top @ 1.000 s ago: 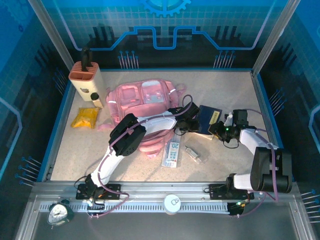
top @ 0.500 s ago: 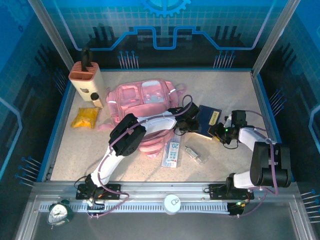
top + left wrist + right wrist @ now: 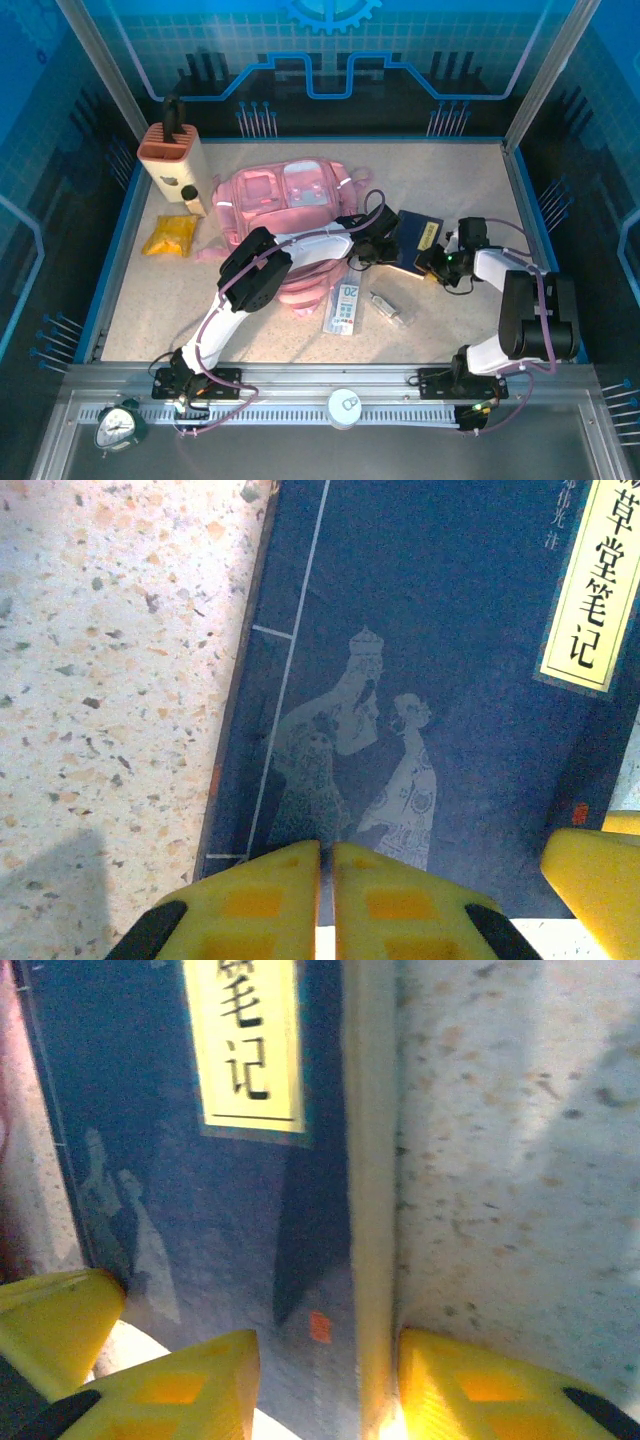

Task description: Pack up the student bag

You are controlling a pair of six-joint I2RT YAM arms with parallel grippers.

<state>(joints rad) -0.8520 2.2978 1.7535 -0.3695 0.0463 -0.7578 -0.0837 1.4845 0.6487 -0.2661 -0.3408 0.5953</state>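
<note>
The student bag [image 3: 285, 200], pink and soft, lies at the middle back of the table. Just right of it lies a dark blue book [image 3: 415, 238] with a yellow title label [image 3: 597, 590]. My left gripper [image 3: 372, 246] is at the book's left side, shut, its tips [image 3: 327, 848] down over the cover's pale figure drawing. At the book's near right corner my right gripper [image 3: 441, 260] is open [image 3: 325, 1345]. One of its fingers [image 3: 190, 1380] is over the cover and the other on the table against the page edge [image 3: 372, 1210].
A tan knife block [image 3: 172, 160] and a small bottle [image 3: 190, 198] stand at the back left, a yellow packet [image 3: 170, 237] in front of them. A blue-and-white box [image 3: 345, 308] and a small clear item [image 3: 388, 308] lie before the bag. An alarm clock [image 3: 120, 425] sits on the front rail.
My right gripper has edged a little left and farther in along the book's corner, its elbow swinging back. The left arm and the book have stayed put.
</note>
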